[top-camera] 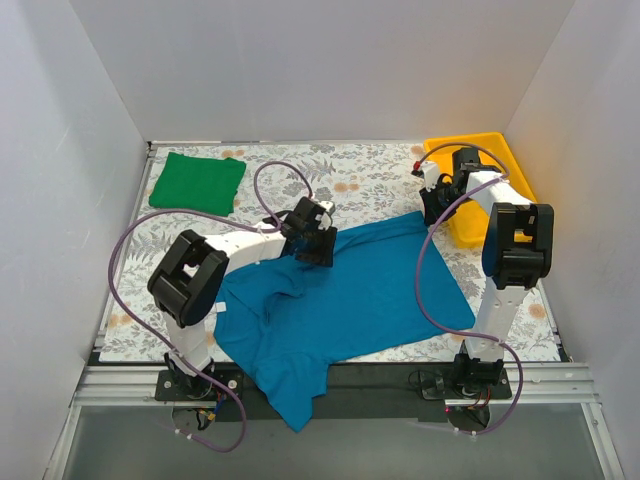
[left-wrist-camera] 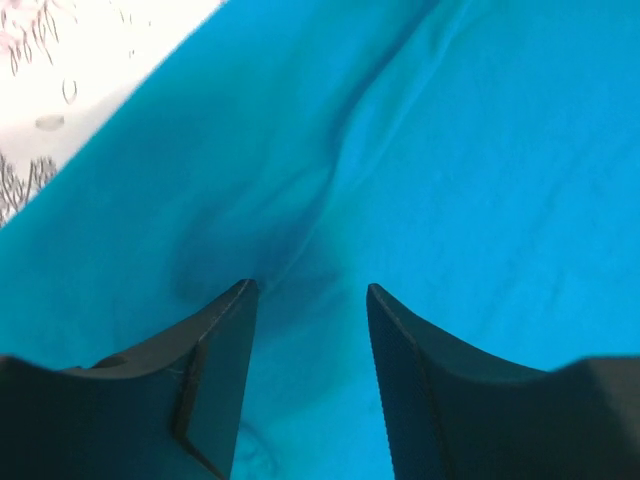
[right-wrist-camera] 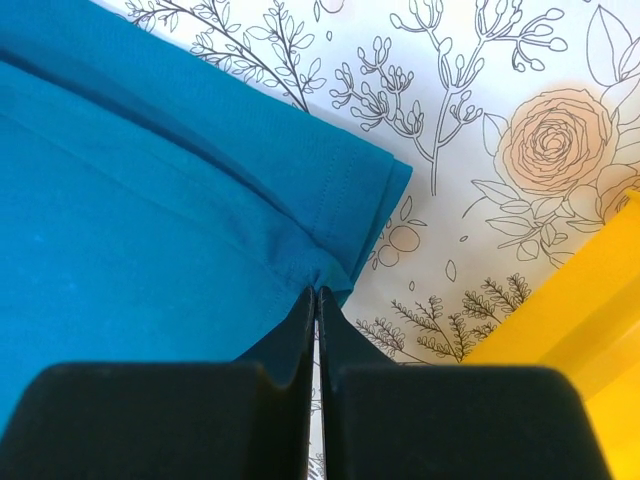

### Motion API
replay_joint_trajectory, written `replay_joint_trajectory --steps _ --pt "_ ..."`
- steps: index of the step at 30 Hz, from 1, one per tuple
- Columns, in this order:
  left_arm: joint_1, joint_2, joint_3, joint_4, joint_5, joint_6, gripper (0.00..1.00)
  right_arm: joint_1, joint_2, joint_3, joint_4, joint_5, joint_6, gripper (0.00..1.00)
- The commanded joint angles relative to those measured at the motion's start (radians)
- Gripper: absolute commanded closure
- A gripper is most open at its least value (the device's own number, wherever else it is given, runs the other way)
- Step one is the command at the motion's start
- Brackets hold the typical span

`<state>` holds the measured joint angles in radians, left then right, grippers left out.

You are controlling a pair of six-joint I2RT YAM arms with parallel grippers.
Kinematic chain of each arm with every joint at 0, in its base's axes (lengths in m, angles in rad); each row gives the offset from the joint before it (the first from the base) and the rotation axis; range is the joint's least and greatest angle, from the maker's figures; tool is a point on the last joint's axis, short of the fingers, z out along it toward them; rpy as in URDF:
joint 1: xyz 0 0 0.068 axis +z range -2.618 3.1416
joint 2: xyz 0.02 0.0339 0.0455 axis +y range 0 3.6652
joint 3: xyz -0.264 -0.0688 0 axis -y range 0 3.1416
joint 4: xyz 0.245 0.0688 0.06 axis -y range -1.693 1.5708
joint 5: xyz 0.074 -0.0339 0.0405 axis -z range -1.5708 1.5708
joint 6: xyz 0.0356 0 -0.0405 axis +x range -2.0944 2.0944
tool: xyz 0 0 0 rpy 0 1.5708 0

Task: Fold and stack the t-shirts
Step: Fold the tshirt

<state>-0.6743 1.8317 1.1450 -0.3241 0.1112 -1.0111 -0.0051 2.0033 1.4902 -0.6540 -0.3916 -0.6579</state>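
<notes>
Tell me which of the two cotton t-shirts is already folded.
The bright green cotton t-shirt, a neat rectangle far left; the teal-blue t-shirt lies spread out.

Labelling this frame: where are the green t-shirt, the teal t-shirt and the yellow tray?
green t-shirt (top-camera: 197, 183): top external view, its folded middle.
teal t-shirt (top-camera: 370, 290): top external view, its spread body.
yellow tray (top-camera: 488, 138): top external view, its far rim.

Left gripper (left-wrist-camera: 308, 288) about half open, tips low over the teal-blue t-shirt (left-wrist-camera: 480, 180), creases running ahead, floral table cover (left-wrist-camera: 60, 60) showing top-left
</notes>
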Motion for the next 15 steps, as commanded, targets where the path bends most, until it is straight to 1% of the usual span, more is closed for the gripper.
replay_joint_trajectory --steps 1,13,14,15 --pt "-0.024 0.017 0.071 -0.006 -0.135 0.025 0.56 0.001 -0.04 -0.005 0.019 -0.027 -0.008 0.99" --pt "-0.082 0.098 0.139 -0.055 -0.312 0.057 0.68 -0.001 -0.035 -0.007 0.017 -0.041 -0.006 0.99" --pt "-0.085 0.1 0.14 -0.059 -0.33 0.06 0.7 -0.001 -0.035 -0.007 0.019 -0.043 -0.006 0.99" --pt "-0.091 0.101 0.144 -0.059 -0.335 0.062 0.75 -0.001 -0.035 -0.007 0.017 -0.043 -0.006 0.99"
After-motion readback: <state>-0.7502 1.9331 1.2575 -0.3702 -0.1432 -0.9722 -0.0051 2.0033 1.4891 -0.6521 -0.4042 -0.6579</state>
